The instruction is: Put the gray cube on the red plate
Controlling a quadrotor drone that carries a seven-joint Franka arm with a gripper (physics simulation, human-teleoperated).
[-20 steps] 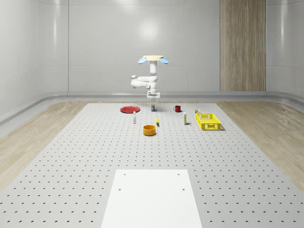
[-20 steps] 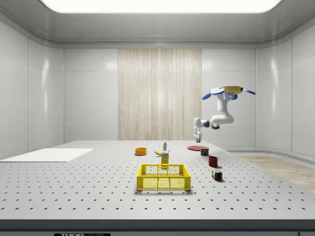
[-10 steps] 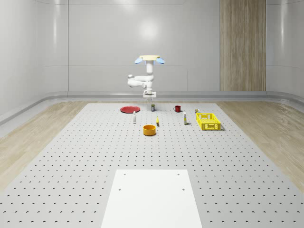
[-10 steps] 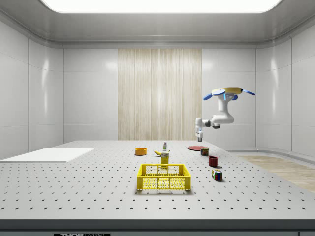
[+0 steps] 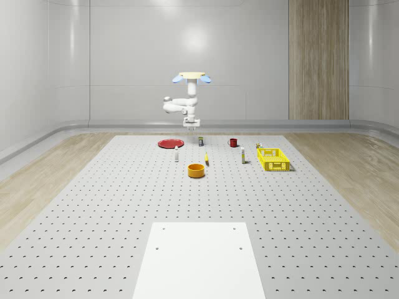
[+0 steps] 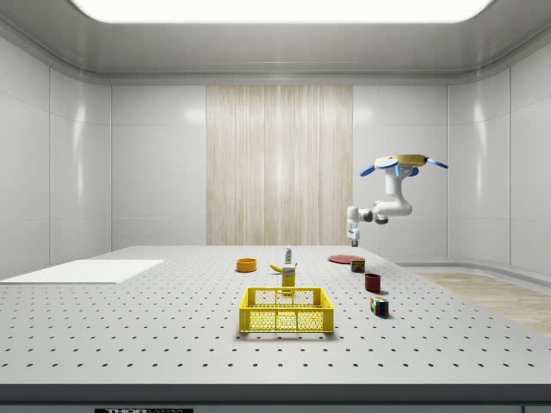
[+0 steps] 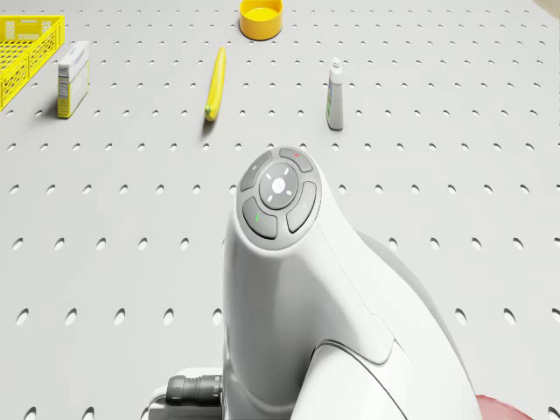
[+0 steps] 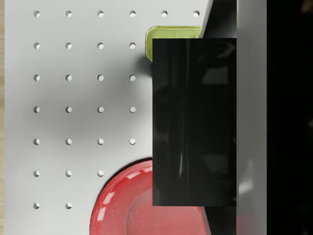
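- Drone (image 5: pixel 191 76) hovers over the far end of the desk (image 5: pixel 112 205), above the gap between the red plate (image 5: pixel 169 143) and the small green-edged item (image 5: pixel 200 142).
- Pincer (image 5: pixel 191 128) hangs off the arm below the drone, pointing straight down, well clear of the desk surface.
- Pincer state: clenched on the gray cube (image 8: pixel 193 122). In the wrist view the cube is a dark block sitting right in front of the camera, off the desk.
- Key relation: in the whole-scene view the plate centre is at about 8 o'clock from the pincer, so it is near but not yet centred under it.
- In the side view the pincer (image 6: pixel 350 234) has the plate (image 6: pixel 344 258) at roughly 6 o'clock, so along that axis they are about lined up.
- The wrist view agrees: the plate rim (image 8: pixel 122 200) runs under one end of the cube, and the green-edged item (image 8: pixel 171 34) shows past the opposite end. The cube overlaps only the plate's edge.
- My read: mid-carry, with the grasp done and the release not yet done.
- The next move needs a short shift toward that 8 o'clock side to put the cube over the plate's middle, then a descent before letting go.
- Risk: releasing here would likely drop the cube on the rim or let it tip off onto the desk.
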